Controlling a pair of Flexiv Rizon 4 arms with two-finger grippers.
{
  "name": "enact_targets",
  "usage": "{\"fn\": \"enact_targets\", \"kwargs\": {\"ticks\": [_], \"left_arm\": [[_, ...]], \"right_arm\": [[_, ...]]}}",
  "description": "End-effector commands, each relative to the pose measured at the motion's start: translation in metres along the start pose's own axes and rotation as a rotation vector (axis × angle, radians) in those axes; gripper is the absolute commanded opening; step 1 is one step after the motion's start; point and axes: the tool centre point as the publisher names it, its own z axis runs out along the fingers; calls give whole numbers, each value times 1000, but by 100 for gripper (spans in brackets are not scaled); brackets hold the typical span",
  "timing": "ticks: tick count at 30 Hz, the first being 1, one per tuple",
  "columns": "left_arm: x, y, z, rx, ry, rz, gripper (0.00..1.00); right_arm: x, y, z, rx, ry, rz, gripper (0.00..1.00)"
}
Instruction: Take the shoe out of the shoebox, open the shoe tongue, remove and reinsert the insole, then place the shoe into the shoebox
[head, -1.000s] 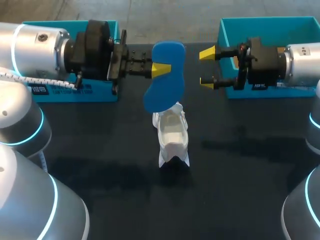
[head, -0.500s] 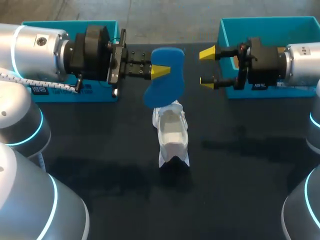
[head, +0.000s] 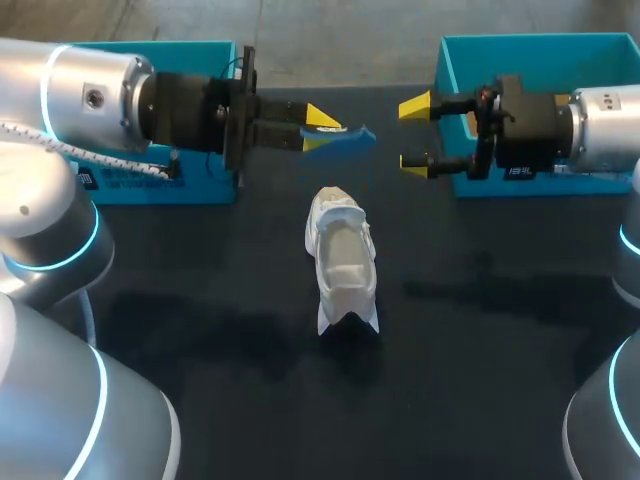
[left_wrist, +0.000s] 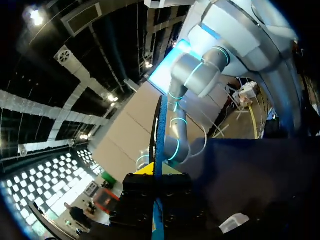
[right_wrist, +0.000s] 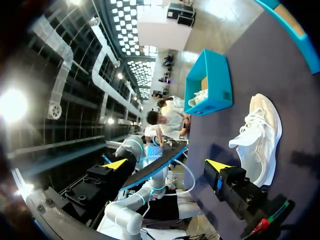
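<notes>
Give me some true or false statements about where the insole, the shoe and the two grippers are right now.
1. The left gripper is shut on the blue insole. True.
2. The white shoe lies inside a shoebox. False: it sits on the black table, out in front of the two teal shoeboxes.
3. The right gripper is open and holds nothing. True.
4. The insole is seated in the shoe. False: it is held in the air, apart from the shoe.
5. The right gripper grips the shoe's heel. False: it hangs near the right shoebox, apart from the shoe.
</notes>
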Motion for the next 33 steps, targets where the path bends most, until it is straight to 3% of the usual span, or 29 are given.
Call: {"fn": "enact_targets", "kwargs": {"ticks": [1,14,24,33], "left_arm": [[-3,5,1,3,7,186,0],[-3,5,1,3,7,186,0],[20,41,-1,-113,109,714,0],[31,60,-6,-174,149,959,0]], "right_arm": [[0,0,1,-2,0,-1,100],[0,0,1,-2,0,-1,100],[0,0,1,-2,0,-1,100],[0,0,1,-2,0,-1,100]]}}
